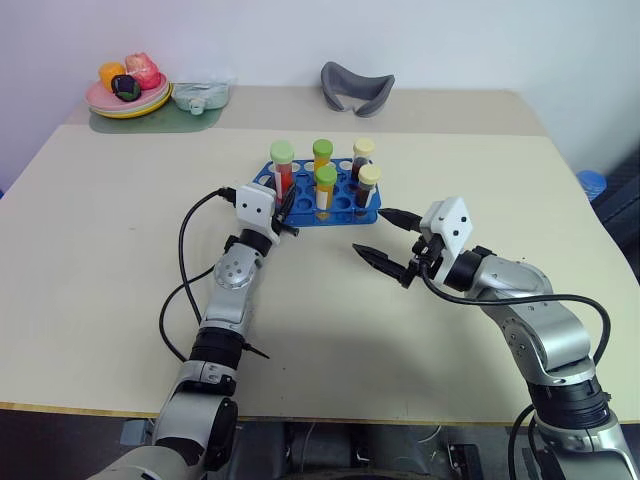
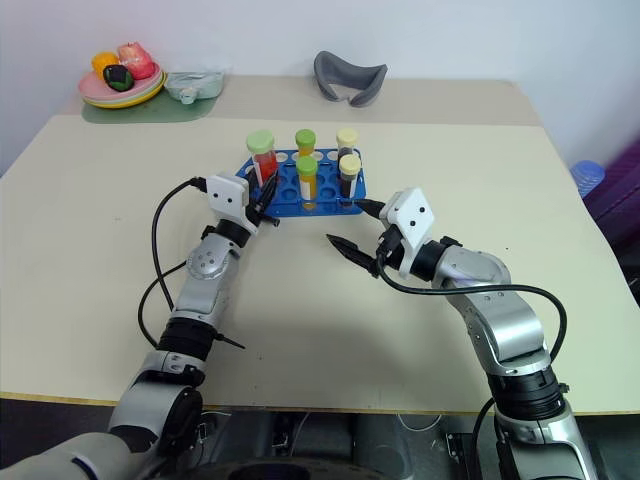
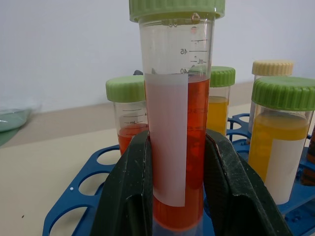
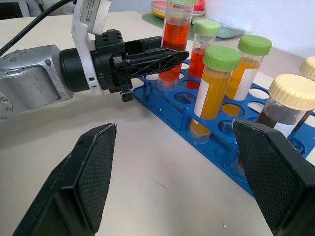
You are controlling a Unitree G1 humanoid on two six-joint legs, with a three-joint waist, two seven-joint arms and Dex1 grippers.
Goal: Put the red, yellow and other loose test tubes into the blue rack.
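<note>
A red test tube (image 3: 197,123) with a green cap stands upright, its lower end in a hole at the near left of the blue rack (image 1: 343,216). My left gripper (image 1: 285,213) is shut on it, one black finger (image 3: 130,187) on each side. Several more capped tubes stand in the rack: another red one (image 4: 201,46), orange-yellow ones (image 1: 325,185) and dark ones (image 1: 368,182). My right gripper (image 1: 372,232) hovers open over the table just right of the rack's near edge, with nothing between its pads (image 4: 93,172).
A plate of toy fruit (image 1: 127,92) on a green mat and a clear container (image 1: 200,96) sit at the back left. A grey curved object (image 1: 356,88) lies at the back centre. Bare tabletop spreads in front of the rack.
</note>
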